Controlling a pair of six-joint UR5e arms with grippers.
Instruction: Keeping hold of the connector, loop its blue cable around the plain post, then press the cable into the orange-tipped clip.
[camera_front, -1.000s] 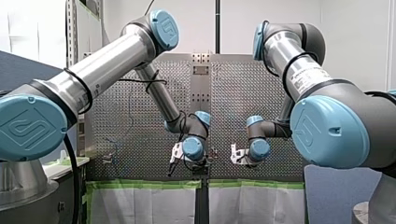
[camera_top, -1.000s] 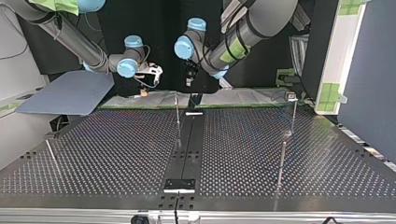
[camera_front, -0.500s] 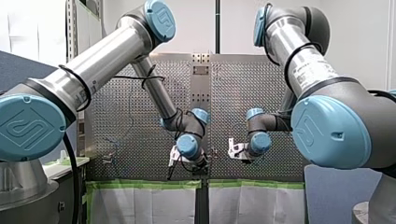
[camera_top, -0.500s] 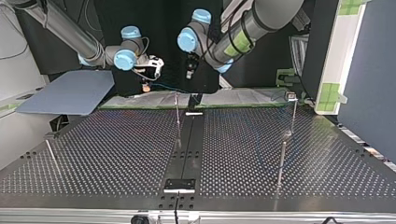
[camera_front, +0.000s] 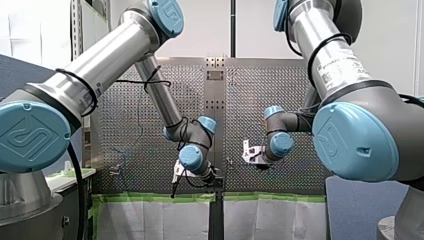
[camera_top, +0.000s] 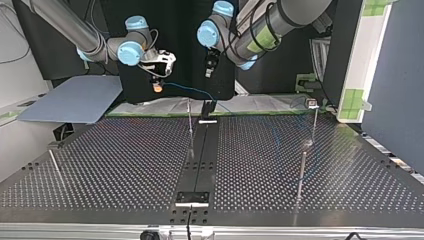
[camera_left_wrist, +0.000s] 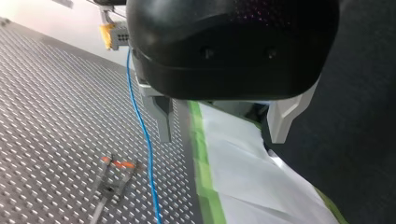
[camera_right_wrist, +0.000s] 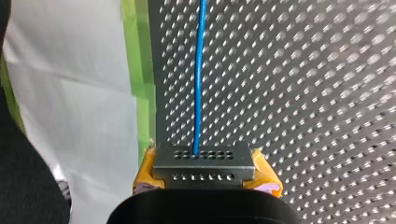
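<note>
Blue cable (camera_top: 192, 90) is running just beside my left claw (camera_left_wrist: 219, 140). I'm seeing a thin post (camera_top: 190, 125) standing mid-surface, a second post (camera_top: 302, 172) at top view's right; surface (camera_top: 250, 165) between lying open.

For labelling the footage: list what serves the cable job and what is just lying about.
Job: right claw, grey connector, blue cable, orange-tipped clip, upright posts.
Lying about: green tape, white sheet, blue-grey panel, left claw, open and empty.

Silver arms (camera_front: 107, 57) wear blue joint caps (camera_front: 352, 137) (black cables (camera_front: 145, 82) strapped alongside).
</note>
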